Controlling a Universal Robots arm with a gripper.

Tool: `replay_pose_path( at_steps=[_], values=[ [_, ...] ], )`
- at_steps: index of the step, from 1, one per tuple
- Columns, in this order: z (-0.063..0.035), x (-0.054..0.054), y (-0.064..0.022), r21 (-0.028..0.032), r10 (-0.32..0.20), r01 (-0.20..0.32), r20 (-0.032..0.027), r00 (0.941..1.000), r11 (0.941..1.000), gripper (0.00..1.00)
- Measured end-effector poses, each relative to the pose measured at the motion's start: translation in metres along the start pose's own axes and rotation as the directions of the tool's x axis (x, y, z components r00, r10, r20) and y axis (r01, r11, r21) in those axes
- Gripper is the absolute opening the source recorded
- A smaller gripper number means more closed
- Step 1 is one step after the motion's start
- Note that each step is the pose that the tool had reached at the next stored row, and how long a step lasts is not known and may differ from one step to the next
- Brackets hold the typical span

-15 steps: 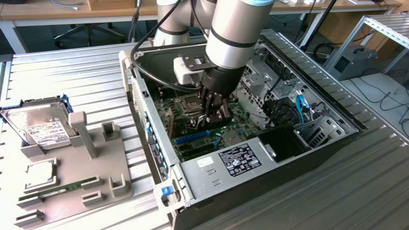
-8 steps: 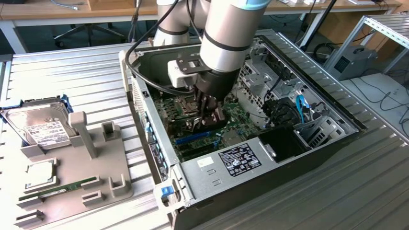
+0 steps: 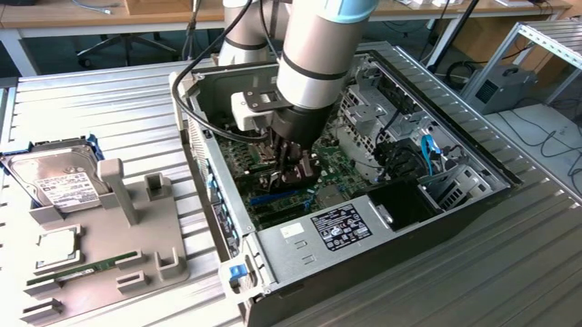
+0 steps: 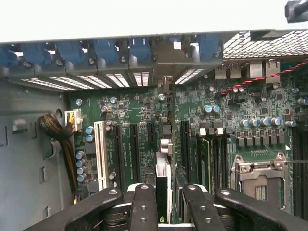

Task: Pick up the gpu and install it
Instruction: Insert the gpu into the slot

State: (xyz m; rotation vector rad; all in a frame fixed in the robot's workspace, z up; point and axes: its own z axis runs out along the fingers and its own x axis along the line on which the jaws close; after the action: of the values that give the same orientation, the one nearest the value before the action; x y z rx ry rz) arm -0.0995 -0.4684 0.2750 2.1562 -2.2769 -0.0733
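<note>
The arm reaches down into the open computer case (image 3: 473, 160), which lies on its side on the ribbed metal surface (image 3: 109, 102). Its claw (image 4: 165, 192) is clenched on the gpu (image 4: 163, 185), holding the thin card edge-on and upright just over the green motherboard (image 4: 231, 110), among the long expansion slots beside the white slot (image 4: 100, 154). On the exterior view's left, a grey holder (image 3: 136, 238) carries a hard drive (image 3: 54, 180) and a memory stick (image 3: 82, 268).

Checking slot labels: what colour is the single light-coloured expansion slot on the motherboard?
White; the expansion slot shows best in the wrist view.
</note>
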Motion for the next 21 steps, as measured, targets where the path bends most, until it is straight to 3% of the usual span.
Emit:
replay_pose_path(
  at_steps=[12, 15, 16, 17, 20, 21],
  values=[
    [0.0091, 0.0, -0.0003, 0.0, 0.001, -0.001, -0.0001, 1.0, 1.0, 0.26],
    [0.0097, -0.012, 0.0009, -0.0012, -0.059, 0.059, -0.0066, 0.9983, 0.9983, 0.26],
    [0.0127, -0.006, 0.0012, -0.0014, -0.056, 0.056, -0.0115, 0.9984, 0.9984, 0.26],
    [0.016, -0.007, 0.0051, 0.0001, -0.053, 0.053, -0.0063, 0.9986, 0.9986, 0.26],
    [0.0206, -0.007, 0.0059, -0.0012, -0.052, 0.052, -0.0087, 0.9986, 0.9987, 0.26],
    [0.0208, -0.007, 0.006, -0.001, -0.052, 0.052, -0.0082, 0.9986, 0.9987, 0.34]
  ],
)
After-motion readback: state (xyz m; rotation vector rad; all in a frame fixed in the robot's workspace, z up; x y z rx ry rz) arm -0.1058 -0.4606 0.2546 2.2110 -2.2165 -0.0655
